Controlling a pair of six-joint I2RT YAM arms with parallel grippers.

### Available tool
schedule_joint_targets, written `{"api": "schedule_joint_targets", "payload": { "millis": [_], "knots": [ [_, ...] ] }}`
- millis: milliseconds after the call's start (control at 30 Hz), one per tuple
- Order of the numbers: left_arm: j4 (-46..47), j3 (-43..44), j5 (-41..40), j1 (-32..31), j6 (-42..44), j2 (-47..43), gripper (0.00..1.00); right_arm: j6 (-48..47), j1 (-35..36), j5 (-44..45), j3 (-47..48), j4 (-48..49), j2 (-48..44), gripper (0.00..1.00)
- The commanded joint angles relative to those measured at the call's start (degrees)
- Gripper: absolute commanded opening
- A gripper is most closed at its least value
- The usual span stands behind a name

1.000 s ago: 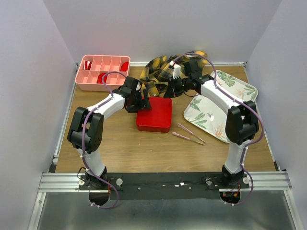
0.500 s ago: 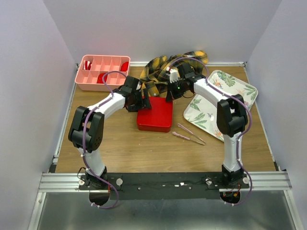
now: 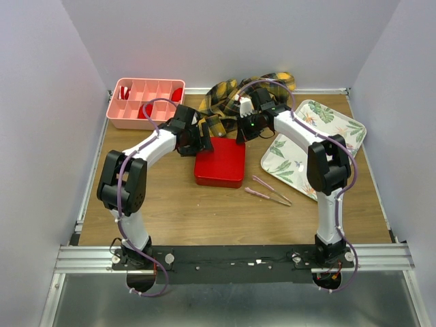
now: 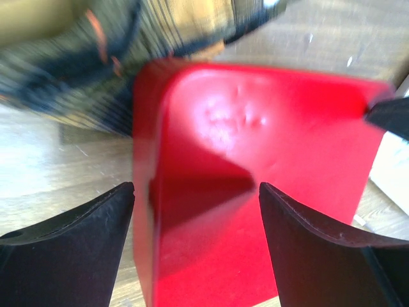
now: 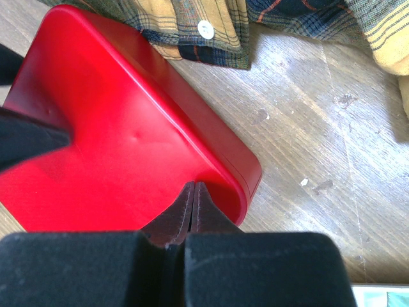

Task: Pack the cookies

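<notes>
Cookies cannot be picked out in any of the three views. The only likely container for them, a closed red box (image 3: 219, 162), lies flat near the middle of the worktop (image 3: 170, 211) with its lid on (nothing of its inside shows).

The left gripper (image 3: 199, 139) sits at the box's 11 o'clock corner. Through the left wrist camera its jaws stand wide apart, one finger either side of the box's edge (image 4: 255, 160), and neither finger visibly touches the red surface. The left gripper (image 4: 197, 192) casts a dark shadow across the lid.

The right gripper (image 3: 240, 133) is at the box's 1 o'clock corner. In its own camera the jaws are pressed together with no gap, and the tips of the right gripper (image 5: 193, 188) rest right at the rounded rim of the red box (image 5: 115, 147). Whether they pinch the rim or only touch it, I cannot tell.

A plaid shirt (image 3: 228, 99) lies crumpled at 12 o'clock from the box, its hem touching the box's far edge. One white button shows in the right wrist view, on the shirt (image 5: 198, 25). A pink compartment tray (image 3: 112, 112) stands at 10 o'clock, well apart, with dark-red pieces (image 3: 146, 109) in some cells. A leaf-print tray (image 3: 300, 170) lies at 3 o'clock, and pink tweezers (image 3: 267, 191) rest at 4 o'clock, just beside the box.
</notes>
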Motion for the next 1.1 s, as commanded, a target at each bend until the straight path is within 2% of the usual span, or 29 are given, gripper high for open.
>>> {"api": "schedule_joint_targets", "payload": {
  "millis": [0, 100, 200, 300, 400, 433, 500, 533, 633, 733, 900, 1067],
  "knots": [
    [-2.4, 4.6, -2.9, 1.4, 1.1, -4.0, 0.88, -2.0, -0.1, 4.5, -0.8, -5.4, 3.2, 0.01],
    [-4.3, 6.6, -5.2, 1.4, 1.5, -4.9, 0.84, -2.0, 0.0, 4.4, -1.1, -5.3, 3.1, 0.01],
    [-4.2, 6.9, -5.8, 1.4, 1.8, -5.8, 0.74, -2.0, 0.0, 4.1, -1.2, -5.3, 3.1, 0.01],
    [-2.3, 6.3, -3.4, 1.0, 1.7, -7.0, 0.61, -2.0, 0.0, 4.0, -1.2, -5.3, 3.2, 0.01],
    [-0.4, 6.5, -1.1, 0.5, 1.6, -7.4, 0.43, -2.0, 0.0, 3.9, -1.1, -5.4, 3.4, 0.01],
    [-0.3, 7.1, 0.3, 0.2, 1.6, -6.8, 0.33, -2.0, 0.0, 3.9, -1.0, -5.4, 3.5, 0.01],
    [-0.8, 8.1, 1.2, -0.3, 1.8, -5.8, 0.26, -2.0, 0.0, 3.9, -1.0, -5.5, 3.5, 0.01],
    [-0.9, 8.9, 1.7, -0.7, 1.9, -4.8, 0.18, -2.1, 0.0, 4.0, -1.1, -5.4, 3.5, 0.01],
    [-1.7, 9.6, 1.0, -1.0, 1.6, -2.7, 0.11, -2.2, 0.0, 4.1, -1.3, -5.4, 3.3, 0.01],
    [-7.0, 10.7, -2.5, -1.0, 2.3, 2.1, 0.01, -2.1, 0.0, 4.1, -1.5, -5.2, 3.2, 0.01],
    [-10.2, 8.5, -6.0, -0.9, 3.6, 7.9, 0.0, -2.3, -0.1, 4.1, -1.8, -5.2, 2.7, 0.01],
    [-7.1, 4.5, -5.1, -0.9, 3.2, 6.8, 0.0, -2.4, 0.0, 4.1, -2.3, -5.0, 1.6, 0.01]
  ]
}}
